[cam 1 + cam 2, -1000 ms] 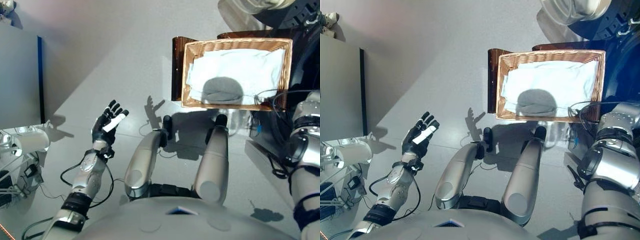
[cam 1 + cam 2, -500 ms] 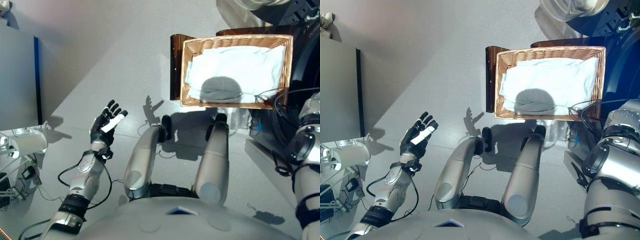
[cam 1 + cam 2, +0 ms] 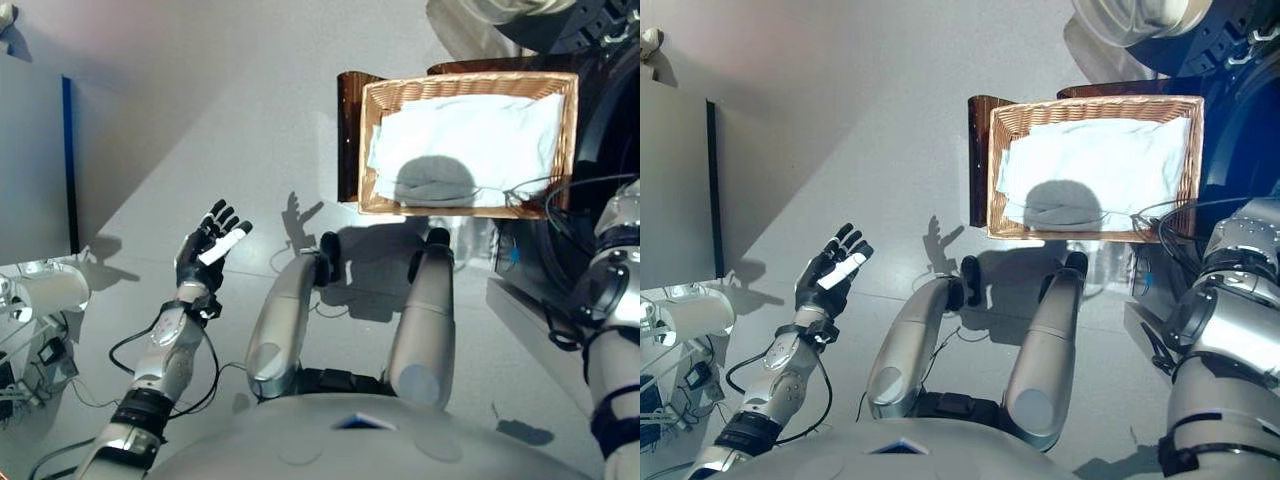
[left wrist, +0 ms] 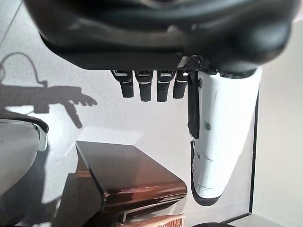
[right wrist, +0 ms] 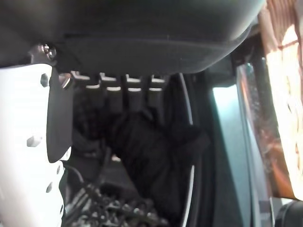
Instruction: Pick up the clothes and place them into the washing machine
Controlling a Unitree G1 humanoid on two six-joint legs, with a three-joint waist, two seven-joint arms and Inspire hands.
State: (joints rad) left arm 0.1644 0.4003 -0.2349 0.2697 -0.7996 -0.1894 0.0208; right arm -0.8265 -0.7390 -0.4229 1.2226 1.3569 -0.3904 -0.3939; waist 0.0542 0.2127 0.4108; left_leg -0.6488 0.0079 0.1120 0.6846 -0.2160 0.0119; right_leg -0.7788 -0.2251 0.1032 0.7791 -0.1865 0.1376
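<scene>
The left hand (image 3: 207,248) is held up over the floor (image 3: 220,120) at the robot's left, well apart from everything else; its fingers (image 4: 142,87) are seen straight and spread, with the white-covered thumb (image 4: 222,132) standing out beside them, and nothing is held in it. The right hand (image 5: 28,142) is not shown in the head views, where only its arm enters at the right edge; in its own wrist view the white thumb cover and a row of fingers are seen above something dark, and it cannot be told whether those fingers are apart, together or clamped on anything.

The clothes (image 3: 465,150), a pale white heap, are seen lying in a wicker basket (image 3: 369,150) ahead of the robot, toward the right; the heap fills most of the basket and is partly crossed by a round shadow. The basket is set on a dark brown stand (image 3: 347,135), whose glossy edge shows at the basket's left side. The washing machine (image 3: 1230,150), dark blue, is seen just beside the basket on its right.
</scene>
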